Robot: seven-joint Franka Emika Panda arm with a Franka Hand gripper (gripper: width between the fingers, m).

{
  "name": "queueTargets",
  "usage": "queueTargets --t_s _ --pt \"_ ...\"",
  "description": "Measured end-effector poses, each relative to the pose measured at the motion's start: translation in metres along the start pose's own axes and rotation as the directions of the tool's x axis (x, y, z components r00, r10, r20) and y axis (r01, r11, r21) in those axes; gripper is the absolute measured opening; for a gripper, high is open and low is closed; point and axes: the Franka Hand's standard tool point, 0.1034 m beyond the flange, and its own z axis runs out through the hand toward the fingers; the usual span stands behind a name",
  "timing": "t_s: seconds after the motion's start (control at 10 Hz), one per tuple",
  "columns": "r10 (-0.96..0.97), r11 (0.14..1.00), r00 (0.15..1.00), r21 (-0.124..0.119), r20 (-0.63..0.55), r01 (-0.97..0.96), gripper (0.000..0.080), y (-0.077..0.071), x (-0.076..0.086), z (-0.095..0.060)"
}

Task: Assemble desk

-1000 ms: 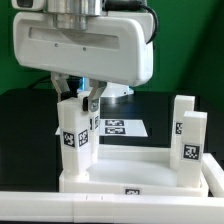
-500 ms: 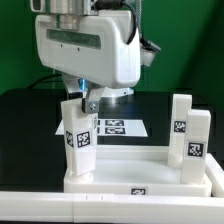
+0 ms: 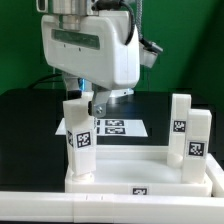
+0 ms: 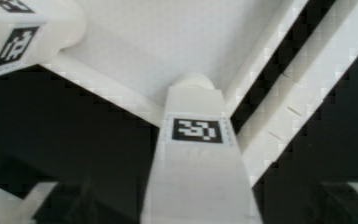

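Note:
The white desk tabletop [image 3: 140, 182] lies on the black table with its rim up. Four marked white legs show standing in its corners: two [image 3: 80, 140] at the exterior view's left, two [image 3: 193, 142] [image 3: 178, 118] at its right. My gripper [image 3: 83, 98] hangs over the top of the front left leg, open, with a finger on either side. In the wrist view that leg [image 4: 197, 140] runs up between my fingers [image 4: 34, 200], with dark gaps on both sides. My gripper [image 4: 190, 198] holds nothing. Another leg [image 4: 23, 42] and the tabletop [image 4: 176, 40] lie beyond.
The marker board [image 3: 122, 127] lies flat on the black table behind the tabletop. A long white rail [image 3: 90, 207] runs across the front edge of the exterior view. A green backdrop stands behind the arm.
The hand turned on the front left leg, and the leg shifted slightly to the exterior view's right. Then the jaws spread apart and let go of the leg, which stays upright in its corner.

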Motion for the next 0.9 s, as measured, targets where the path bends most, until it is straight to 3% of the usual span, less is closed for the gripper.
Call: queueTargets --t_s 0.5,0.9 --pt "-0.374 0.927 0.927 0.001 -0.001 0.374 0.0649 0.0001 0.0004 0.0001" --pt "-0.725 0.689 0.689 -0.006 -0.01 0.724 0.0649 0.0008 0.0039 -0.0005"
